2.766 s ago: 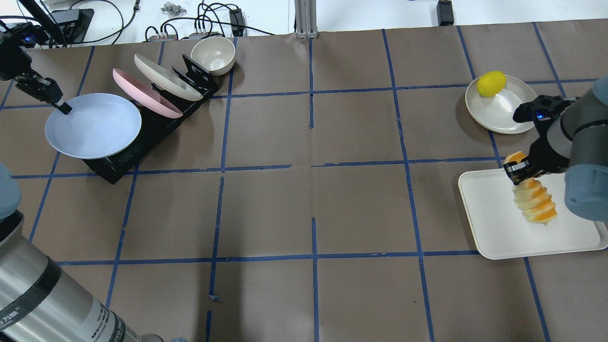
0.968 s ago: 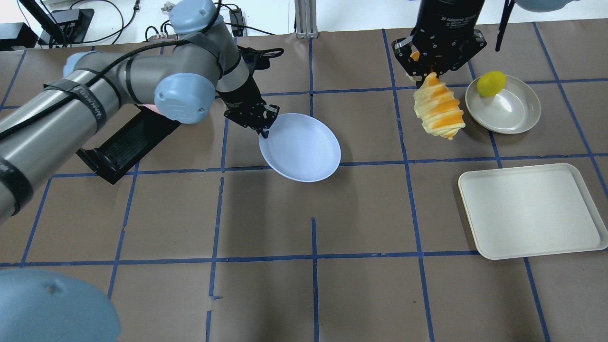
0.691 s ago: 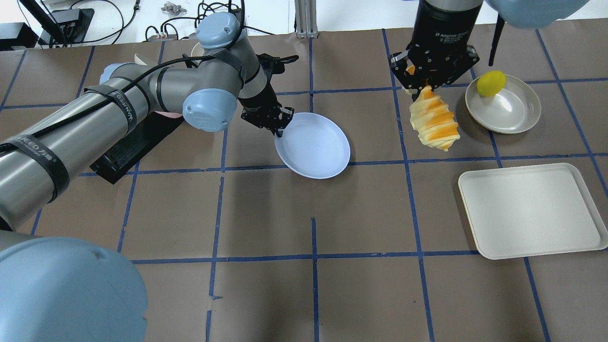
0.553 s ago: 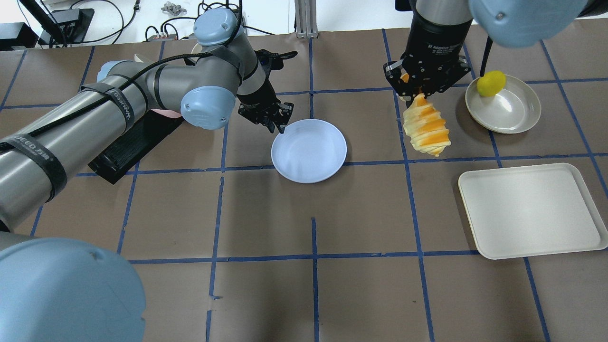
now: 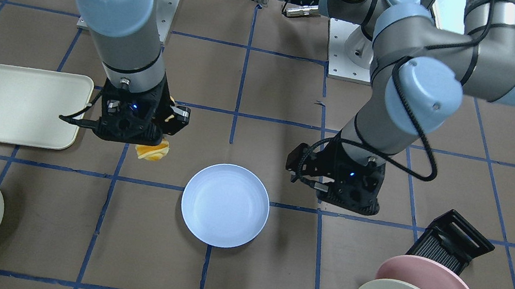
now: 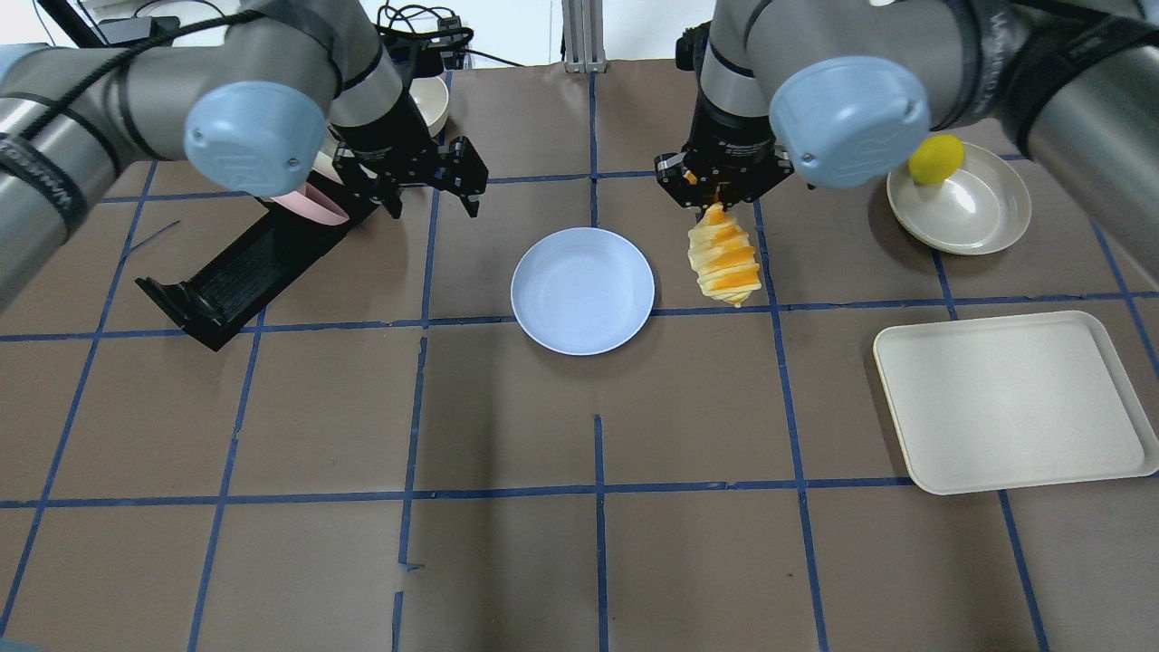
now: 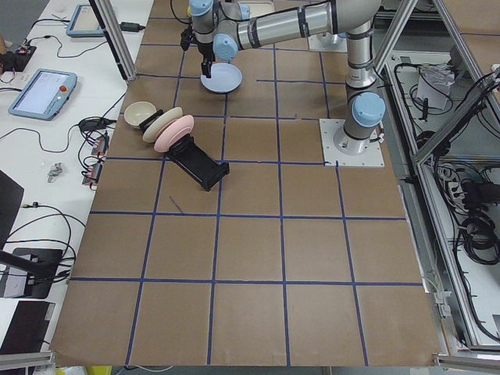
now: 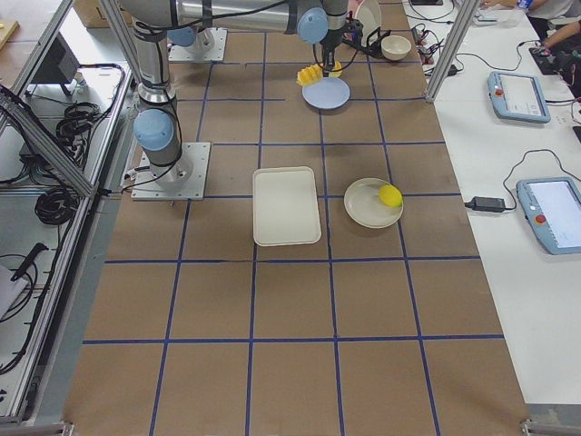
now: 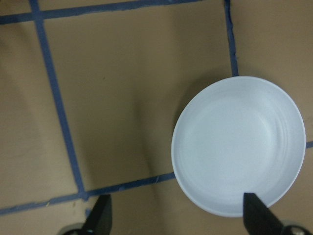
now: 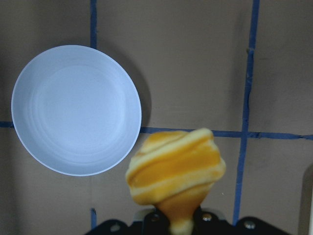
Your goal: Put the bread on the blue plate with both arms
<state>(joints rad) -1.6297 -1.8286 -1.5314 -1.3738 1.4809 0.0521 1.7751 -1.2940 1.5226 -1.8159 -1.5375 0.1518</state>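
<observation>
Now that the left gripper [image 6: 433, 195] has let go of the blue plate [image 6: 582, 290] and drawn back, fingers spread wide and empty, the smooth round plate lies flat midway along the desk, nearer the far edge. The right gripper [image 6: 722, 186], clamped on one end of the ridged orange-and-cream bread [image 6: 724, 263], has brought the hanging loaf just beside the plate's right rim. Near the far right corner, a shallow cream dish [image 6: 978, 217] holds a lemon [image 6: 936, 159].

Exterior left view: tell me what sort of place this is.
Probably a robotics lab test cell: two grey metal robot arms bolted to a brown paper-covered table gridded with blue tape, and handheld control tablets with cables on white side benches.
</observation>
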